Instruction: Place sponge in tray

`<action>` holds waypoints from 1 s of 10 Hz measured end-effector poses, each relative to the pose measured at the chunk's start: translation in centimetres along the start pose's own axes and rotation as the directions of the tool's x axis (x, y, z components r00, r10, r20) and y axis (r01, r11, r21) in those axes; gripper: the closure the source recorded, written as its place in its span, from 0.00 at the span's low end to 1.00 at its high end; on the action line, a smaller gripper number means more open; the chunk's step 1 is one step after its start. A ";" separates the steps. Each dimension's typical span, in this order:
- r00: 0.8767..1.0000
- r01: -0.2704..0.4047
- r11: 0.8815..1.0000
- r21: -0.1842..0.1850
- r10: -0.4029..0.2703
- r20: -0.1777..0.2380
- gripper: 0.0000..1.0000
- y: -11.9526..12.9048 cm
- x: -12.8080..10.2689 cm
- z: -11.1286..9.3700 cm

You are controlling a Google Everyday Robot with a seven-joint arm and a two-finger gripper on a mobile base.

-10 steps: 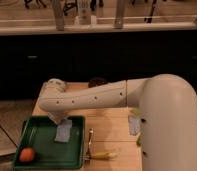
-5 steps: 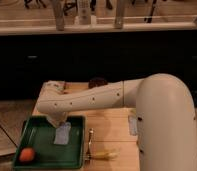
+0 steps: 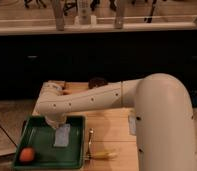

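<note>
Gripper (image 3: 54,121): positioned over the far part of the large shallow green plastic tray (image 3: 42,146); nearly closed; whether it is beginning to open could not be told. Small flat blue rectangular sponge (image 3: 62,135): held in the gripper, above the tray floor. Round orange object (image 3: 27,155): recorded in the tray, well apart from the gripper. Light wooden table (image 3: 109,132): tray carried on it.

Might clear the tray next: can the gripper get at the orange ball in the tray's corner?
Probably yes. The gripper hangs over the tray's far end, holding the sponge; the orange ball lies uncovered, with nothing between.
</note>
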 end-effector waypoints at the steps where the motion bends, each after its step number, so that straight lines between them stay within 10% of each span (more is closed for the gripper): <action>1: 1.000 0.008 1.000 0.002 -0.008 0.004 0.90 -0.2 -0.1 0.0; 6: 0.999 0.038 0.999 0.008 -0.038 0.021 0.55 -0.8 -0.5 0.2; 10: 0.997 0.063 0.998 0.012 -0.064 0.032 0.52 -1.3 -0.8 0.4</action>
